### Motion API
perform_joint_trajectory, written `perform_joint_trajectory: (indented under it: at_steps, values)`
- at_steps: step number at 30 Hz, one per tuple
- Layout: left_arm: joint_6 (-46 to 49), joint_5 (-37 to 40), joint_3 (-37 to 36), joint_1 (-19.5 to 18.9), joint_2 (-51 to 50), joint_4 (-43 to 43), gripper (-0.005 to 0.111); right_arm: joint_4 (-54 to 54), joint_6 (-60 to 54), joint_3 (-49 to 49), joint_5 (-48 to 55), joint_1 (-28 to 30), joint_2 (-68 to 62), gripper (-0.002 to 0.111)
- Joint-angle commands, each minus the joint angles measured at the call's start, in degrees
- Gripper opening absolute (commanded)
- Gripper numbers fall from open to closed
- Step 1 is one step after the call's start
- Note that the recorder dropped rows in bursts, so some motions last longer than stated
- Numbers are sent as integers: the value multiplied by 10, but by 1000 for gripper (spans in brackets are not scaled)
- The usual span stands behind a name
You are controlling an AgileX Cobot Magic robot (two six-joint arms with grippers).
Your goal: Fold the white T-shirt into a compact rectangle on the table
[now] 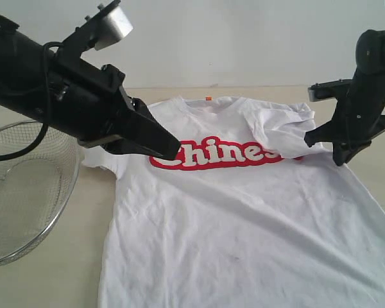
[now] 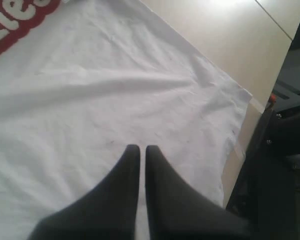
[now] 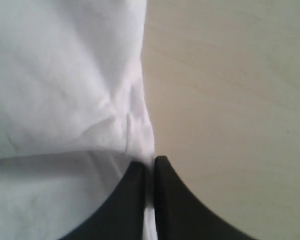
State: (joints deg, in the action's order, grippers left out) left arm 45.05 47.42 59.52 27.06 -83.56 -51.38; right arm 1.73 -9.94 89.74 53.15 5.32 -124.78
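L gripper (image 2: 142, 149) was shut, tips together w/ nothing between them, hanging clear above the shirt (image 1: 244, 218). Directly under and ahead of its tips lay the shirt's plain white body, a bit wrinkled; the red band (image 1: 224, 154) w/ lettering sat just past the tips in the ext. view. Behind and below that arm stood the basket (image 1: 25, 186), right beside the shirt.

R gripper (image 3: 150, 162) was closed narrow on a thin fold of white cloth, pinched at the sleeve (image 1: 276, 128) edge. That sleeve was turned in over the chest, covering the end of the lettering. Bare table (image 3: 230, 100) showed just beside the R tips. Shirt lay face up on the table, tag (image 1: 208, 98) at the collar.
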Motion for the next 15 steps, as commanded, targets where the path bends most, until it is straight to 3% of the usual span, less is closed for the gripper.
perform_joint_trajectory:
  at_steps: [1,4,10,15]
  values:
    - [-5,4,-2,3,4,-7,5,-39,-45,0,10,4,1,0]
    - [-5,4,-2,3,4,-7,5,-49,-53,0,21,4,1,7]
    - [-5,4,-2,3,4,-7,5,-42,-27,0,24,4,1,46]
    - [-5,8,-2,3,4,-7,5,10,34,2,24,4,13,44]
